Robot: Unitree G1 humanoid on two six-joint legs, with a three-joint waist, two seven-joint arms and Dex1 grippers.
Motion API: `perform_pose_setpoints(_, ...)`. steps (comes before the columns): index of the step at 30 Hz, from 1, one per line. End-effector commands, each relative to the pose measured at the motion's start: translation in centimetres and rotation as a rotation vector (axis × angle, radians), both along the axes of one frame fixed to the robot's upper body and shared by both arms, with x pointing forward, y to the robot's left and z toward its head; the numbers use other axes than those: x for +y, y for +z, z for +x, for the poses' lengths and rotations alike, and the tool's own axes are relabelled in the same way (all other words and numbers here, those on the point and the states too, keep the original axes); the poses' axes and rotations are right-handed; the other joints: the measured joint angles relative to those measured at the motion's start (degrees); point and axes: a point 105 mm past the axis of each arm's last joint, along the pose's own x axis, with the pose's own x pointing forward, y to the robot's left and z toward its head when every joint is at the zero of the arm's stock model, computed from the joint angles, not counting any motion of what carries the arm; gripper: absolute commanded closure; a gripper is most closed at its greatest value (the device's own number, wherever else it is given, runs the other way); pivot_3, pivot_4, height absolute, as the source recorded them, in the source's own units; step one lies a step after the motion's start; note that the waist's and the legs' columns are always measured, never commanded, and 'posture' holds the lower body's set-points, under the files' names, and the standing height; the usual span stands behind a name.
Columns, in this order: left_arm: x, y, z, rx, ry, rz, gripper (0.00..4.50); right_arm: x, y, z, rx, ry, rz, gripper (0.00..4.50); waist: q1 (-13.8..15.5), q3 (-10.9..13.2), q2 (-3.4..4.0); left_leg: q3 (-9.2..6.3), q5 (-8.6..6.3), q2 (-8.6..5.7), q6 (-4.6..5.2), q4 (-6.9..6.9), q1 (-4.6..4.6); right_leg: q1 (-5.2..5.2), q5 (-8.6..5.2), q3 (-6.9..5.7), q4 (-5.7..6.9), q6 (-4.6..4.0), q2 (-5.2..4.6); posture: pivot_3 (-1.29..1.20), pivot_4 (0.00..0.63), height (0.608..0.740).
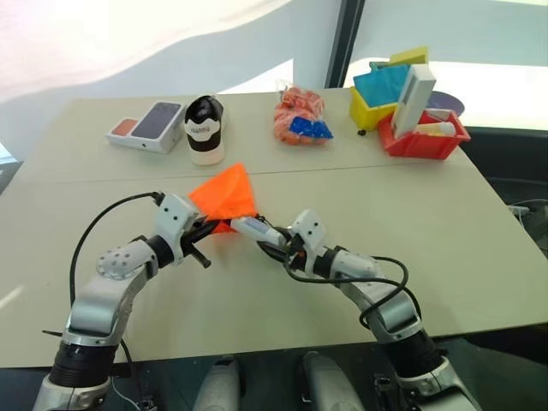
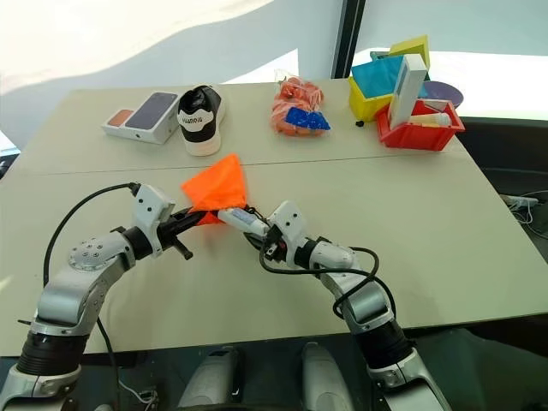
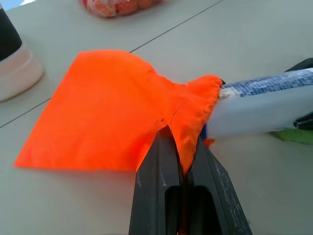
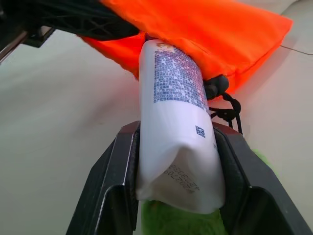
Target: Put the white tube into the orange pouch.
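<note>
Left wrist view: my left fingers (image 3: 183,169), pressed fully together on the hem of the orange pouch (image 3: 105,110), pinching the fabric beside its mouth. The white tube (image 3: 259,110) lies level with its leading end touching that mouth.

Right wrist view: my right fingers (image 4: 178,147), partly apart, clamped on the crimped end of the white tube, its blue print facing up. Black cord (image 4: 225,105) and a green fuzzy patch (image 4: 181,220) show under the tube, details the head views do not resolve.

Left eye view, wider stock on the surface (image 1: 445,223): pouch near the middle, its far corner sticking up. Along the far edge: phone box (image 1: 147,125), black-and-white shoe (image 1: 205,128), orange net bag (image 1: 300,116), yellow bin (image 1: 377,103), red bin (image 1: 424,137) holding a tall white box (image 1: 413,101).
</note>
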Motion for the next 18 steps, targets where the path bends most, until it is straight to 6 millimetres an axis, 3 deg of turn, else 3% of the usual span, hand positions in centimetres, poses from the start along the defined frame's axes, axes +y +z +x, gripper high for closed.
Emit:
perform_pose_setpoints(1,-1.2,1.3,-0.5,-0.043,-0.048,0.003,4.50,1.0,1.6,-0.6,-0.061,0.062,0.017,2.85,0.02,0.00,0.00,0.00,0.00,0.00,0.00,0.00,0.00,0.00,0.00,0.00,0.00,0.00,0.00,0.00,0.150,0.740)
perform_pose_setpoints(18,-3.0,1.2,-2.5,0.008,-0.158,0.003,4.50,4.7,3.1,2.9,-0.100,-0.095,-0.007,2.85,-0.15,0.00,0.00,-0.01,0.00,0.01,0.00,-0.02,-0.02,-0.04,0.01,0.00,0.04,0.00,0.01,0.00,0.150,0.740)
